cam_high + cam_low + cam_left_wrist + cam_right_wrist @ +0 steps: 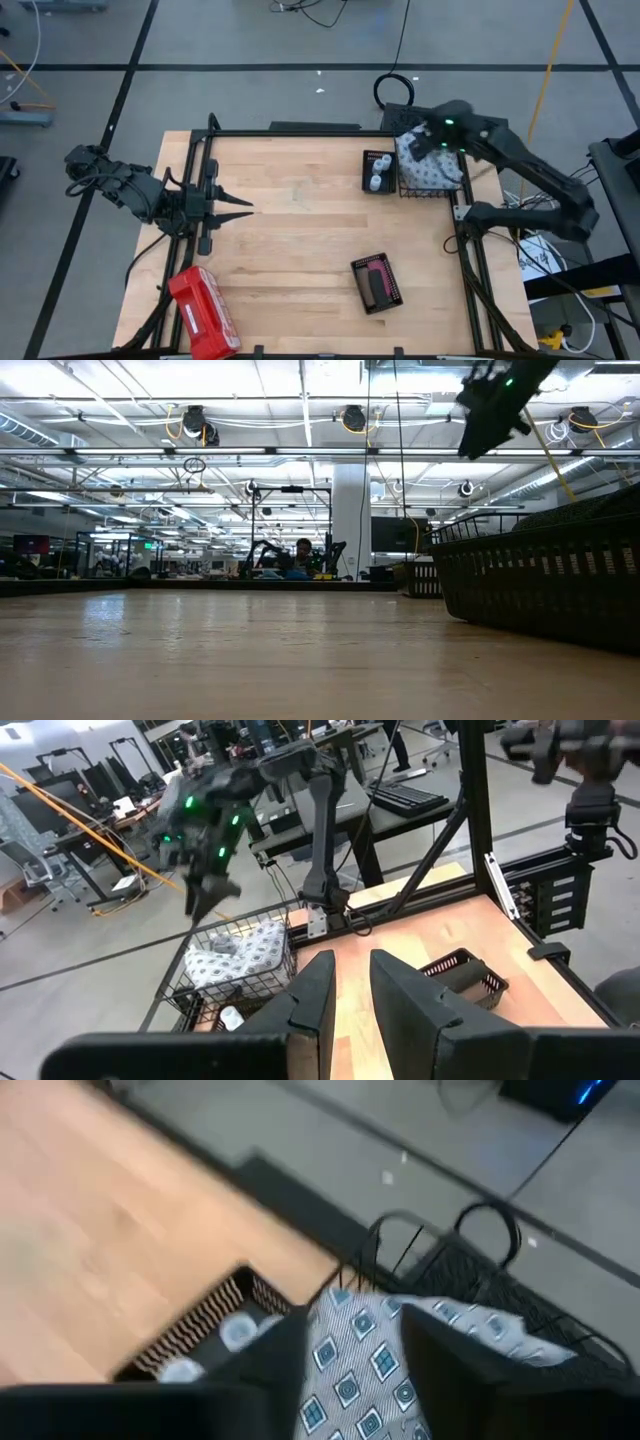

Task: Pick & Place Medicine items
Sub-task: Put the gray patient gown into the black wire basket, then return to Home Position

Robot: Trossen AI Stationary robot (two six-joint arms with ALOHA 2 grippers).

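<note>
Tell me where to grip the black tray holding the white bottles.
A judgement: take the small black tray by its long free wall facing the table's middle, hand descending from above. Its other long side abuts the wire basket, and the white bottles fill the inside.

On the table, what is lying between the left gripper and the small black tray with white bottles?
Only bare wood in the high view: left gripper, small black tray, white bottles.
</note>
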